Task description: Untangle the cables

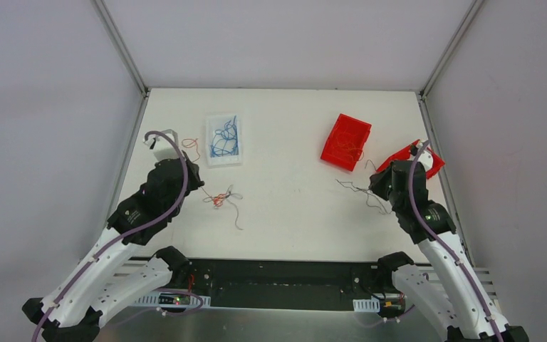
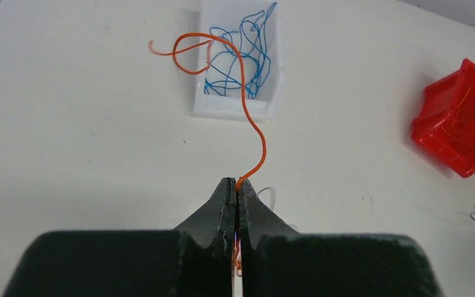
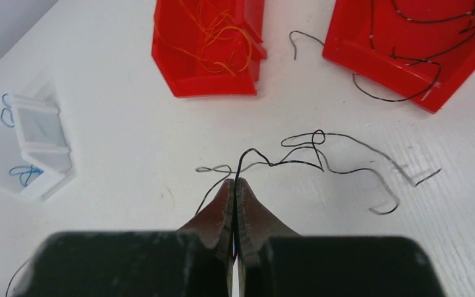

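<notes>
My left gripper (image 2: pixel 236 181) is shut on an orange cable (image 2: pixel 245 105), which rises from the fingertips and curls over toward a white bin. My right gripper (image 3: pixel 235 180) is shut on a thin black cable (image 3: pixel 321 166); it squiggles across the table to the right and lies by the right wrist (image 1: pixel 360 189) in the top view. A small tangle of orange and red cables (image 1: pixel 219 199) with a grey strand lies on the table just right of the left arm. Blue cables (image 2: pixel 238 59) lie in the white bin.
The white bin (image 1: pixel 225 162) stands at the back left. A red bin (image 1: pixel 336 153) holding orange strands (image 3: pixel 216 37) is at the back right. A second red bin (image 3: pixel 383 65) with black strands sits beside the right wall, behind the right gripper.
</notes>
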`<state>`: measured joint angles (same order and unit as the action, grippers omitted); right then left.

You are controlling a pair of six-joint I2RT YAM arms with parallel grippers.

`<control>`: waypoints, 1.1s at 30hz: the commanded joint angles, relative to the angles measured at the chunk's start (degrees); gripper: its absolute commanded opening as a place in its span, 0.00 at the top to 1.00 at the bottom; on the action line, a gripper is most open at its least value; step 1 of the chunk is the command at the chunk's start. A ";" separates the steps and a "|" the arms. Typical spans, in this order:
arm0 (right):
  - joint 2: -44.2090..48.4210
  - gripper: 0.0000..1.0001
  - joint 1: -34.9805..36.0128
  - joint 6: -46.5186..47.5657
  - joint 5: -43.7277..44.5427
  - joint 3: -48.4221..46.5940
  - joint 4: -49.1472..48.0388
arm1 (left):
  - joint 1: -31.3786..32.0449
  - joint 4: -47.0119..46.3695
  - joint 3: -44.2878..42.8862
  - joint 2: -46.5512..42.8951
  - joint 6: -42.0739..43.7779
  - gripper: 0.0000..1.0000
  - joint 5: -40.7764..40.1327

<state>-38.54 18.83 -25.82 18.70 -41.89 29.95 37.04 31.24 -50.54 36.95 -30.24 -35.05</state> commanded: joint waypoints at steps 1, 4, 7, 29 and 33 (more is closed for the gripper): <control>-1.36 1.00 -0.31 4.01 -9.46 -5.75 -0.07 | -0.21 0.68 -4.82 4.32 4.07 1.00 8.30; -2.93 1.00 -0.30 5.40 -17.26 -7.02 -0.63 | -0.21 -0.11 -7.46 6.75 5.31 1.00 12.76; -4.63 1.00 -0.32 5.75 -26.15 -6.98 -2.30 | -0.21 -1.07 -10.14 8.98 6.55 1.00 15.26; -12.47 0.14 5.41 6.07 -41.90 -1.86 -23.08 | -0.21 -8.16 -31.55 26.04 9.44 1.00 34.46; -17.01 0.01 5.36 5.13 -26.26 -6.28 -12.90 | -0.21 -8.48 -33.63 27.36 9.42 1.00 34.96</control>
<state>-51.94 24.05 -20.69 -21.28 -43.53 12.69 37.04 25.98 -80.64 63.83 -20.53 -3.84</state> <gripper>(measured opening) 0.933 0.011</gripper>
